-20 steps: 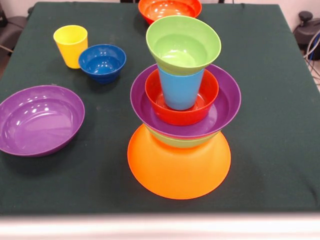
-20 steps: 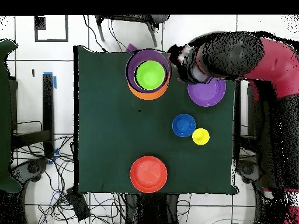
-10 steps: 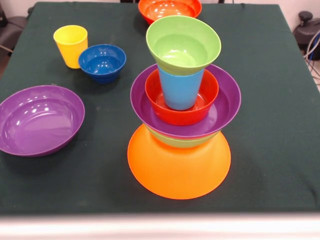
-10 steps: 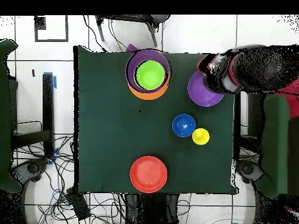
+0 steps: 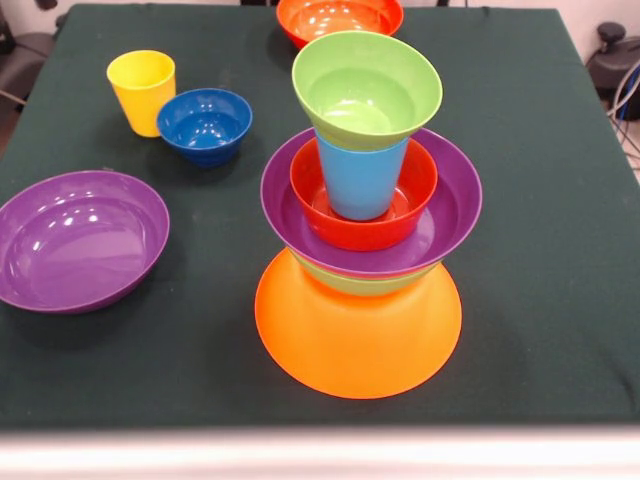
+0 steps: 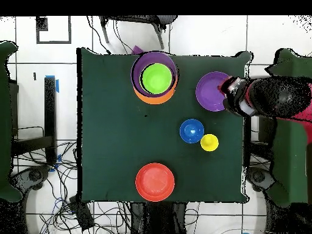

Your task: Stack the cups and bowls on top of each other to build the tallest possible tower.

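Note:
The tower (image 5: pixel 358 250) stands on the big upturned orange bowl (image 5: pixel 355 345). On it sit a green bowl (image 5: pixel 355 284), a purple bowl (image 5: pixel 445 215) and a red-orange bowl (image 5: pixel 365 236). The light blue cup (image 5: pixel 360 182) stands in that one and carries a green bowl (image 5: pixel 366 90). Loose on the cloth are the yellow cup (image 5: pixel 141 90), a small dark blue bowl (image 5: pixel 204 124), a purple bowl (image 5: pixel 78 240) and a red-orange bowl (image 5: pixel 338 18). The front view holds no arm. In the overhead view my gripper (image 6: pixel 231 95) hangs at the loose purple bowl's (image 6: pixel 211 91) outer edge, apart from the tower (image 6: pixel 155 78).
The dark green table (image 6: pixel 109 134) ends close to the arm (image 6: pixel 274 100) on that side. The dark blue bowl (image 6: pixel 191 130) and yellow cup (image 6: pixel 209 142) stand side by side just below the arm in the overhead view. The red-orange bowl (image 6: pixel 155 181) lies near the bottom edge.
In the overhead view the arm has drawn away from beside the tower to the table's right edge by the loose purple bowl. No cup or bowl has moved.

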Robot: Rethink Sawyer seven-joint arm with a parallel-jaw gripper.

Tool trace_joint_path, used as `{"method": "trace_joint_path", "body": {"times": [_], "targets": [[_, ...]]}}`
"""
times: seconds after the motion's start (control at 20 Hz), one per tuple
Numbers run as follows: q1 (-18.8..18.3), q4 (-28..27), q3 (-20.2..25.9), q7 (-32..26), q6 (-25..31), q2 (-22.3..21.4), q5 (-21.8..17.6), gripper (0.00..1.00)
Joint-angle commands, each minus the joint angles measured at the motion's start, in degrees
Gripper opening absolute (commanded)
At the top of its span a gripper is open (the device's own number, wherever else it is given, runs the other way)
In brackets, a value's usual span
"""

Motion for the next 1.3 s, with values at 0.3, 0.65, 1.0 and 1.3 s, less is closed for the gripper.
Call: {"method": "trace_joint_path", "body": {"times": [0.3,0.65,1.0,1.3], "targets": [[-1.40,9.71,-5.58,-10.66,-7.44,5.87,-9.81,1.00],[-1.99,10.70,-6.54,-9.85,-8.38,6.99,-11.79,1.00],[-3.38,14.81,-7.15,-8.11,-11.08,6.84,-13.83,1.00],[-2.78,16.63,-7.59,-5.34,-13.26,6.70,-14.55,1.00]]}}
